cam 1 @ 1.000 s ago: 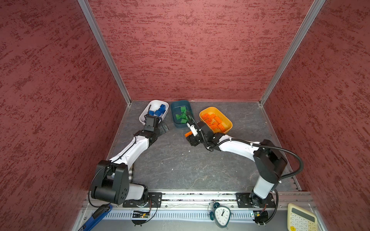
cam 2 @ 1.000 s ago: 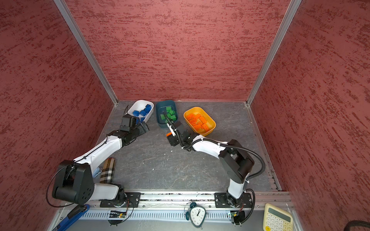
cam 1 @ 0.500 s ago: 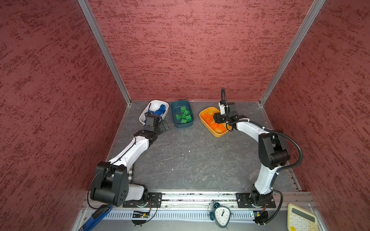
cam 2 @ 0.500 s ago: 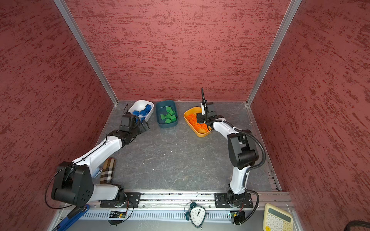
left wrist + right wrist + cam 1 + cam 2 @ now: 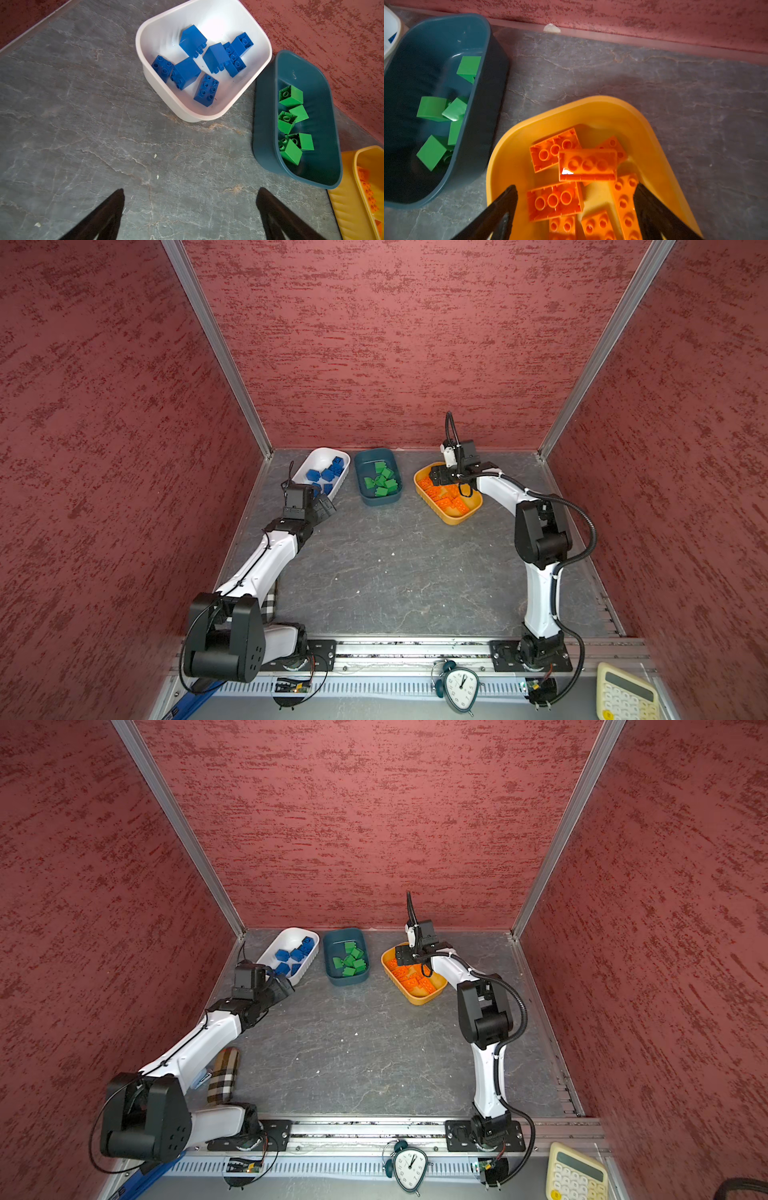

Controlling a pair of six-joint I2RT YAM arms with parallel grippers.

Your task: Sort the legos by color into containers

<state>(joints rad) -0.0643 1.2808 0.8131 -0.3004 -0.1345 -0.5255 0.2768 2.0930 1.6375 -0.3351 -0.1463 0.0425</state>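
right pincer (image 5: pixel 576 186): wide open and holding nothing. It hangs low over the far end of the yellow tub.
orange legos (image 5: pixel 554 200): flat bricks in a heap in the yellow tub. Some lie right under the right pincer, between its two black fingers (image 5: pixel 500 212).
yellow tub (image 5: pixel 508 162): far side of the table, the one most to the right of the three tubs.
left pincer (image 5: pixel 190 191): wide open and holding nothing. It is over bare table, on the near side of the white tub.
white tub (image 5: pixel 187 113): far left corner of the table.
blue legos (image 5: pixel 186 72): chunky bricks, all in the white tub, some tipped on their sides.
teal tub (image 5: pixel 264 145): in the middle, right beside the white tub and close to the yellow tub.
green legos (image 5: pixel 291 96): small chunky bricks, all in the teal tub.
table (image 5: pixel 83 124): grey, with thin cracks like stone.
clock (image 5: pixel 461 686): at the near edge, in front of the arms.
calculator (image 5: pixel 623 695): near right corner.
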